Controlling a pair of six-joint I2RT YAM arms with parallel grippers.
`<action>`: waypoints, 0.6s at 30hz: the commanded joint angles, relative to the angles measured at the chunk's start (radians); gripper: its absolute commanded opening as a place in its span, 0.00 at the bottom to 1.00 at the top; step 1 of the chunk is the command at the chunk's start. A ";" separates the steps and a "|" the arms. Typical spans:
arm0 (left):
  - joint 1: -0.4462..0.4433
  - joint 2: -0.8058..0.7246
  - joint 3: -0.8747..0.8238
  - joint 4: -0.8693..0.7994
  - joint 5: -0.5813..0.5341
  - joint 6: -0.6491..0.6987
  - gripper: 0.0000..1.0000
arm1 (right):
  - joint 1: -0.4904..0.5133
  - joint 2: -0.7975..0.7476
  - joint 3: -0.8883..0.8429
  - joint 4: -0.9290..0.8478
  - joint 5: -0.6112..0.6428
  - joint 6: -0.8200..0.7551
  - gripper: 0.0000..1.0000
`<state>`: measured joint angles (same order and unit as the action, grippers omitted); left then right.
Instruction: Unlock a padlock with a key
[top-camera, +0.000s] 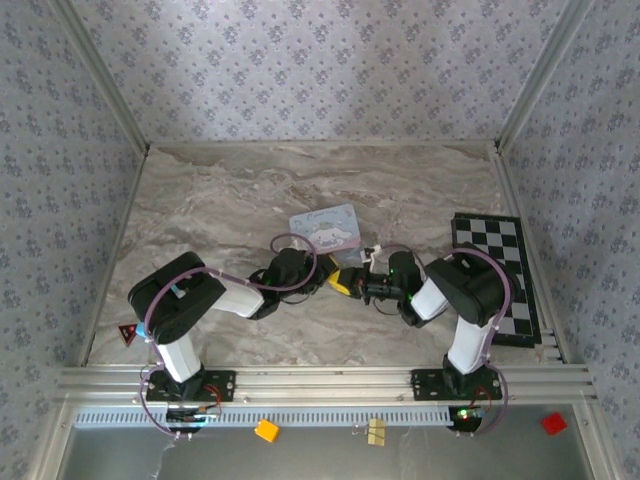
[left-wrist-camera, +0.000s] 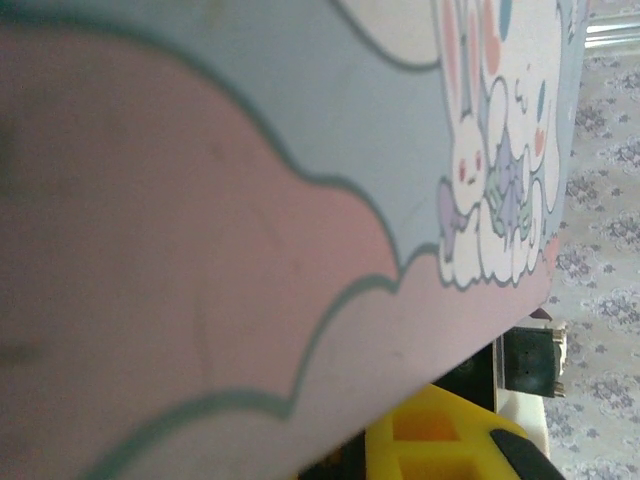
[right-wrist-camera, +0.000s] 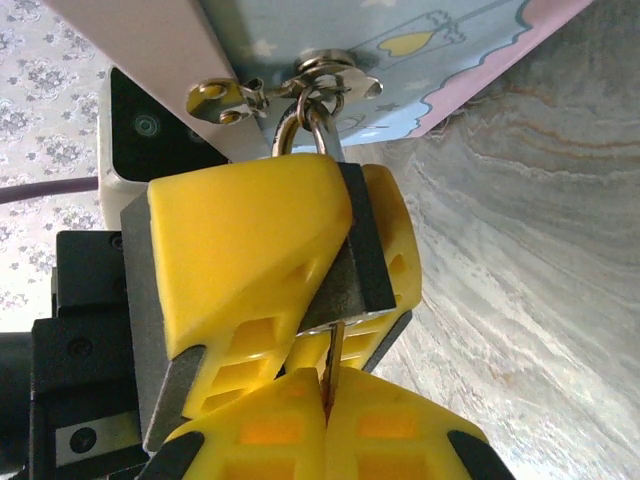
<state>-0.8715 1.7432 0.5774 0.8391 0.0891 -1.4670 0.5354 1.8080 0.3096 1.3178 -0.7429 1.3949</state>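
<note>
The small dark padlock (right-wrist-camera: 362, 250) hangs by its silver shackle (right-wrist-camera: 312, 128) from the hasp of the light-blue cartoon tin (top-camera: 325, 228). My left gripper (top-camera: 338, 281) is shut on the padlock, its yellow fingers (right-wrist-camera: 240, 240) clamping both sides of the body. The key (right-wrist-camera: 331, 362) is a thin blade standing in the padlock's underside; its head is hidden between the pads. My right gripper (right-wrist-camera: 328, 388) is shut on the key just below the padlock. In the left wrist view the tin's lid (left-wrist-camera: 250, 200) sits very close, with a yellow finger (left-wrist-camera: 440, 440) at the bottom edge.
A black-and-white checkerboard (top-camera: 497, 270) lies at the table's right side. A small red triangle (top-camera: 127, 333) sits near the left arm's base. Below the front rail lie a yellow cube (top-camera: 266, 430), a beige block (top-camera: 376, 430) and a red block (top-camera: 553, 422).
</note>
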 joint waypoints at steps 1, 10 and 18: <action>-0.050 -0.030 0.002 0.055 0.175 -0.027 0.00 | -0.049 0.001 0.001 0.027 0.082 -0.042 0.00; -0.037 -0.060 -0.029 0.037 0.148 -0.026 0.00 | -0.096 -0.012 -0.031 -0.006 0.080 -0.064 0.00; -0.037 -0.070 -0.021 0.030 0.151 -0.023 0.00 | -0.099 -0.018 -0.025 -0.018 0.086 -0.065 0.00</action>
<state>-0.8734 1.7279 0.5674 0.8368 0.1081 -1.4784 0.4824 1.7947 0.2771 1.3209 -0.8017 1.3457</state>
